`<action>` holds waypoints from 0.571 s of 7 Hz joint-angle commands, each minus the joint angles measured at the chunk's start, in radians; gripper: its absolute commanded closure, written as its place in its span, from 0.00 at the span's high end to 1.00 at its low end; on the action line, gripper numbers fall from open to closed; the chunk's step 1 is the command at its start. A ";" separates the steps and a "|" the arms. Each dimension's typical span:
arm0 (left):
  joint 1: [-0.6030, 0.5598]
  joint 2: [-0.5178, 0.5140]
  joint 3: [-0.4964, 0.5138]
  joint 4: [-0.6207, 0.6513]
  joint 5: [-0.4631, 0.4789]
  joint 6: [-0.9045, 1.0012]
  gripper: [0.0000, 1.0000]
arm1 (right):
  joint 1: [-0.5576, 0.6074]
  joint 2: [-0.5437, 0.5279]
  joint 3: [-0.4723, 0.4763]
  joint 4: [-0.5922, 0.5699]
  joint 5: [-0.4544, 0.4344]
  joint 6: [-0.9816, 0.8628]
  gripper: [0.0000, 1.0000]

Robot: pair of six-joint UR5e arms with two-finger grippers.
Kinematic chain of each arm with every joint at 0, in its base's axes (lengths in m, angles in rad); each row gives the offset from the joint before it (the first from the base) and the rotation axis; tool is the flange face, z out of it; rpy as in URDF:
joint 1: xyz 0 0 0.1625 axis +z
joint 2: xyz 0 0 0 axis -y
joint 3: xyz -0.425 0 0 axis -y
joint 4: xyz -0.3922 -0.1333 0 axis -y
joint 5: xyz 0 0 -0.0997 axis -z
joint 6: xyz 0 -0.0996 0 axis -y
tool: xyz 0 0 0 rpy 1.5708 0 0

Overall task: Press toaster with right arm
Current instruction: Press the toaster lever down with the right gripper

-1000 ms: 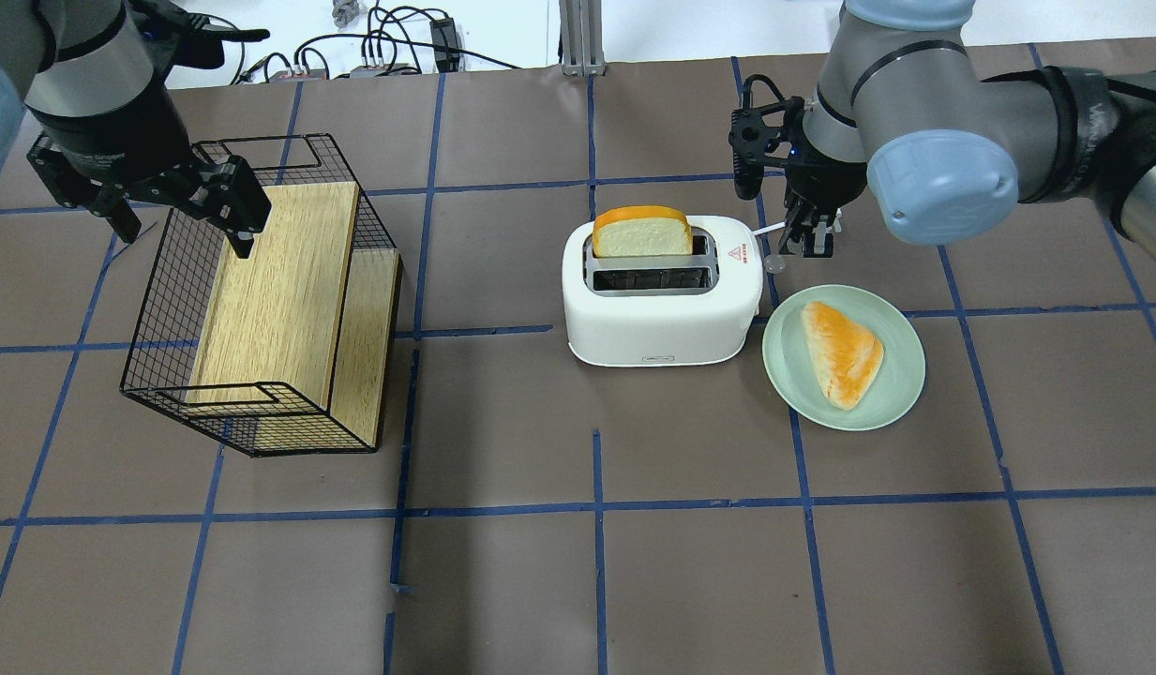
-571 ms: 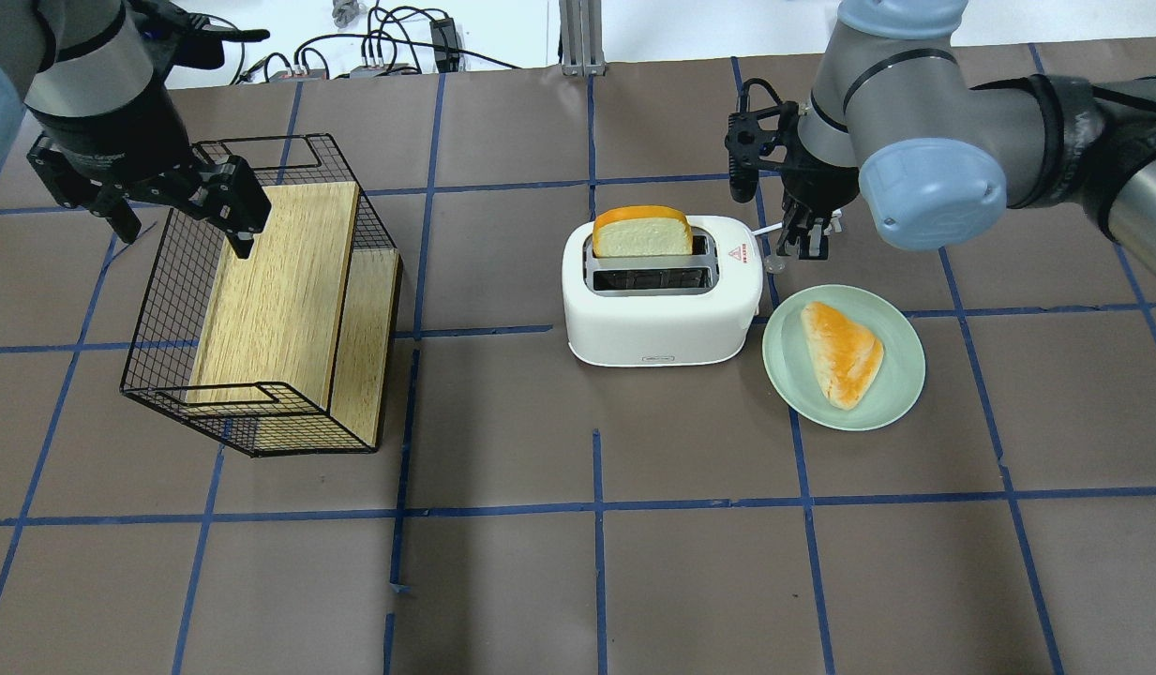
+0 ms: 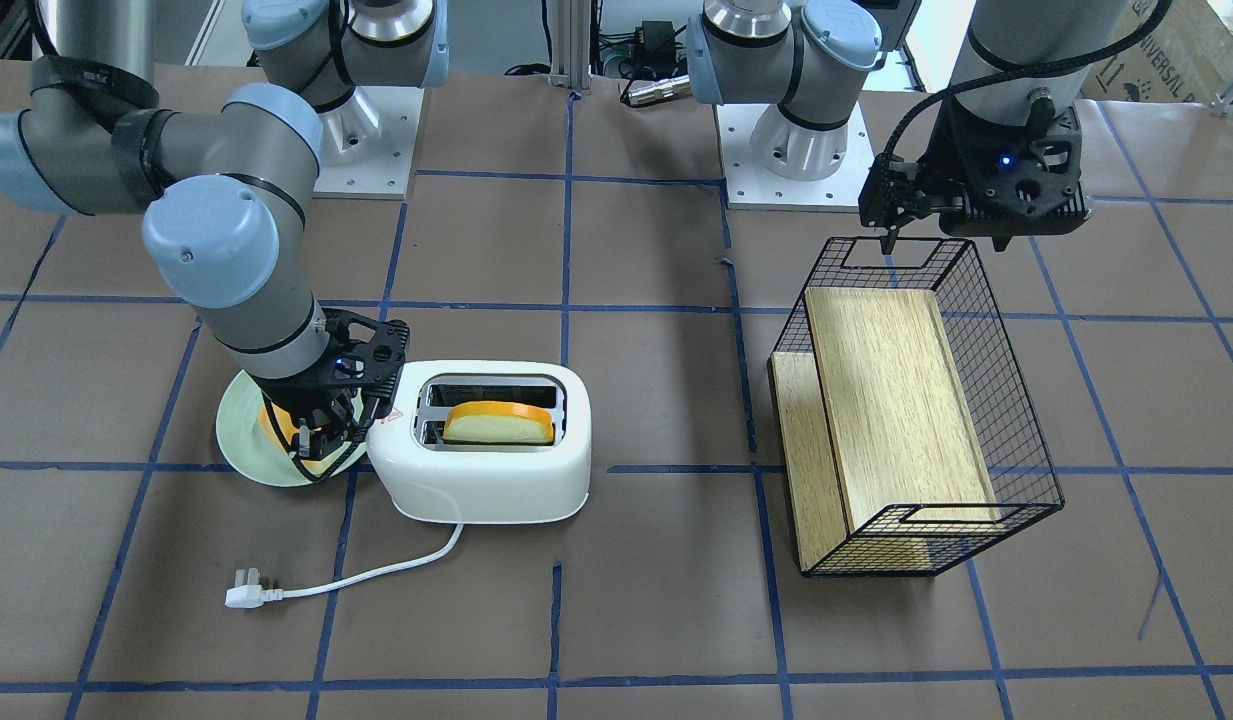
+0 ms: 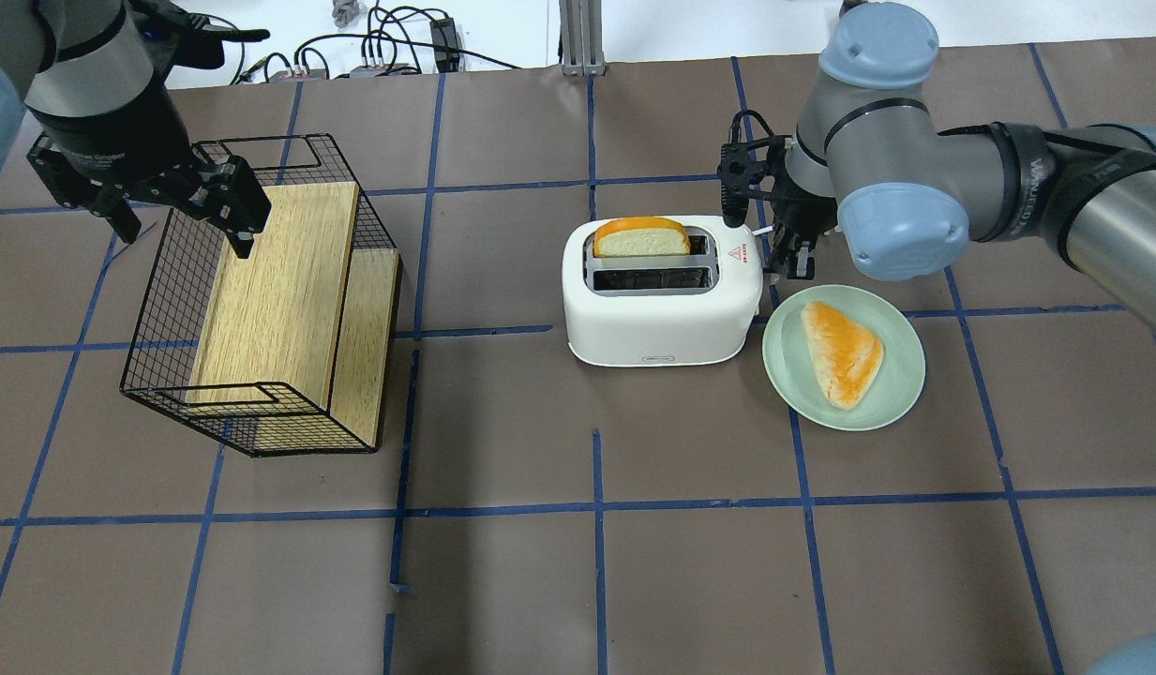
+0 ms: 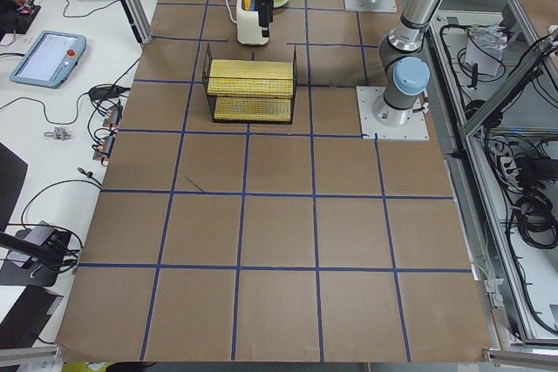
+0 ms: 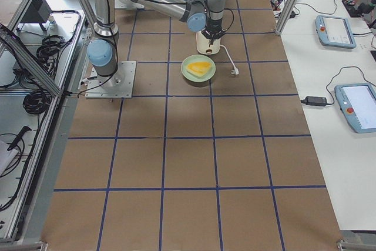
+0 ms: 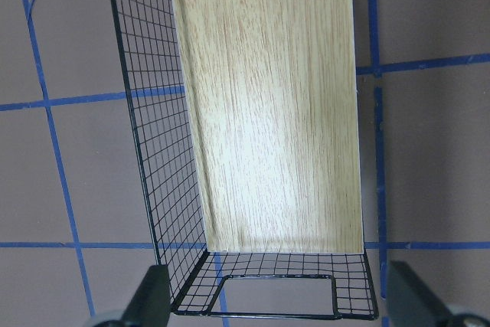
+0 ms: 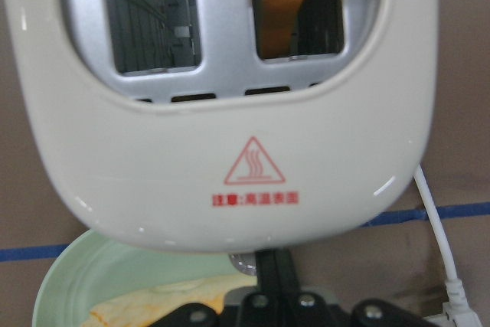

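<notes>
The white toaster [image 4: 662, 309] stands mid-table, red triangle mark toward my right gripper; it also shows in the front view [image 3: 486, 485] and fills the right wrist view [image 8: 230, 135]. A bread slice [image 4: 641, 239] sits low in its far slot. My right gripper [image 4: 789, 262] is shut, fingers pointing down at the toaster's right end. In the right wrist view the closed fingertips [image 8: 272, 269] rest at the small silver lever knob [image 8: 243, 266]. My left gripper [image 4: 179, 225] is open and empty above the black wire basket [image 4: 156, 309].
A pale green plate [image 4: 901, 394] with a triangular bread piece [image 4: 842, 352] sits right of the toaster, just below my right gripper. The toaster's white cord and plug [image 3: 246, 597] lie on its far side. The basket holds a wooden board [image 4: 277, 291].
My right gripper has moved down and in against the toaster's end, covering the lever knob. The bread slice has sunk lower in its slot. The left arm has not moved.
</notes>
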 commanded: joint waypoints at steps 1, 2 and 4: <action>0.000 0.000 0.000 0.000 0.000 0.000 1.00 | 0.000 0.013 0.018 -0.030 0.000 0.000 0.07; 0.000 0.000 0.000 0.000 0.000 0.000 1.00 | 0.001 0.016 0.020 -0.038 0.001 -0.003 0.07; 0.000 0.000 0.000 0.000 0.000 0.000 1.00 | 0.000 0.028 0.018 -0.043 0.001 -0.003 0.07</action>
